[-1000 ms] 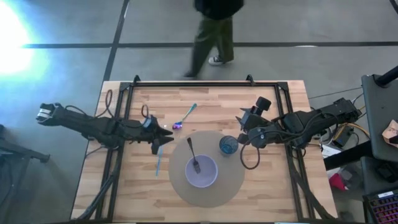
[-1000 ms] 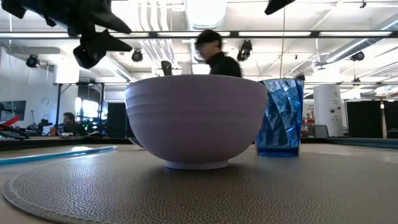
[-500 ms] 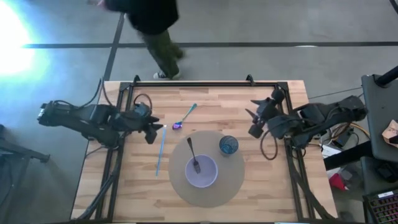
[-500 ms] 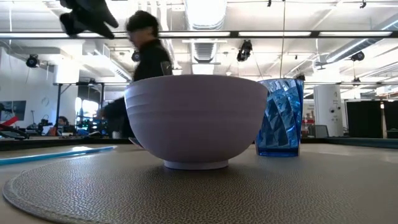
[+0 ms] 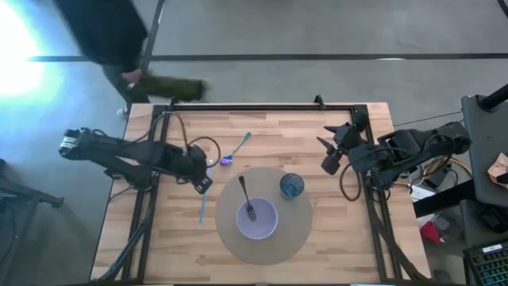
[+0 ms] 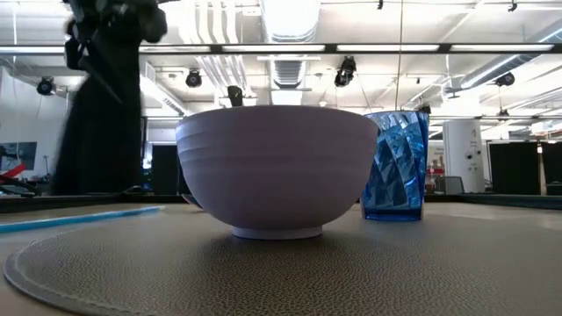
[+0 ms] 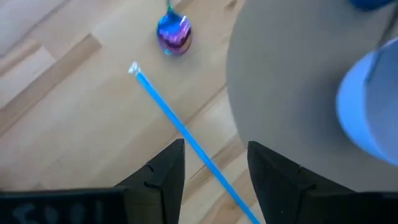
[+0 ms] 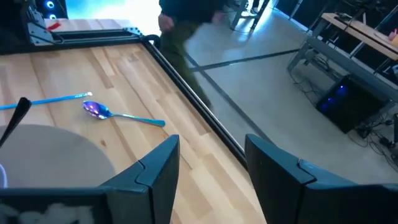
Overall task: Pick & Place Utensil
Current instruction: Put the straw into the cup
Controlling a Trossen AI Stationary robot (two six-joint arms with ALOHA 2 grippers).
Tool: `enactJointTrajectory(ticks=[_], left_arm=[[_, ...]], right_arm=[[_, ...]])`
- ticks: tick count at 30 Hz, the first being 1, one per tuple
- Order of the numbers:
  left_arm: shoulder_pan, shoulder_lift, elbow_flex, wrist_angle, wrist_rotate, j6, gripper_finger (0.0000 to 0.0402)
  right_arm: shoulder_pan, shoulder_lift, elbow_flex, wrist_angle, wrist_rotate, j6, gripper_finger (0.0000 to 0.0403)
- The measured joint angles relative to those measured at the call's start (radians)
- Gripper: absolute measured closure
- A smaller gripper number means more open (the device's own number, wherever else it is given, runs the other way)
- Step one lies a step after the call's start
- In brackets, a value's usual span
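Left side: the left gripper (image 5: 200, 183) hangs over the bare wood just off the edge of the round mat (image 5: 298, 230). Its fingers (image 7: 163, 177) stand apart with nothing between them. Directly beneath the gap, and running out ahead of it, lies a thin blue straw (image 7: 180, 129), flat on the table (image 5: 159, 246) and touched by neither finger. A little beyond the straw's far tip rests a spoon (image 5: 235, 148) with an iridescent purple bowl and a teal handle, also loose on the wood.

Centre: on the mat, to the side of the left gripper, stands a pale lilac bowl (image 5: 257, 218). A dark fork (image 5: 245, 199) already leans inside it, handle up over the rim. Judged from this, one utensil has been placed, while the straw and the spoon are not yet moved. A ribbed blue cup (image 5: 291, 186) stands on the mat just beside the bowl, between the bowl and the right arm.

Right side: the right gripper (image 5: 332, 156) waits near the table's far right edge, well apart from the mat. Its fingers are likewise spread and empty. From its wrist view the spoon (image 8: 109, 112) and the straw lie far ahead of it, out of its immediate reach.

Reading of progress: the task appears partly done. The left gripper is lined up over the straw, so a grasp there looks the likeliest next step, though no contact is made. A person (image 5: 119, 36) passes beyond the table's far left corner.
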Motion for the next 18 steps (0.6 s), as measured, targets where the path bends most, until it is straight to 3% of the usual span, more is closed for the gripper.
enactJointTrajectory(ticks=[9,14,18], left_arm=[[-0.023,0.101,-0.052,0.033,0.07,-0.078,0.0236],[-0.064,0.12,-0.136,0.206,0.125,-0.133,0.0236],[-0.084,0.135,-0.182,0.254,0.13,-0.18,0.0236]], right_arm=[[0.0,0.031,0.0,0.0,0.0,-0.002,0.0225],[0.0,0.031,-0.001,-0.015,0.0,-0.002,0.0225],[0.0,0.03,-0.001,-0.034,0.0,-0.002,0.0225]])
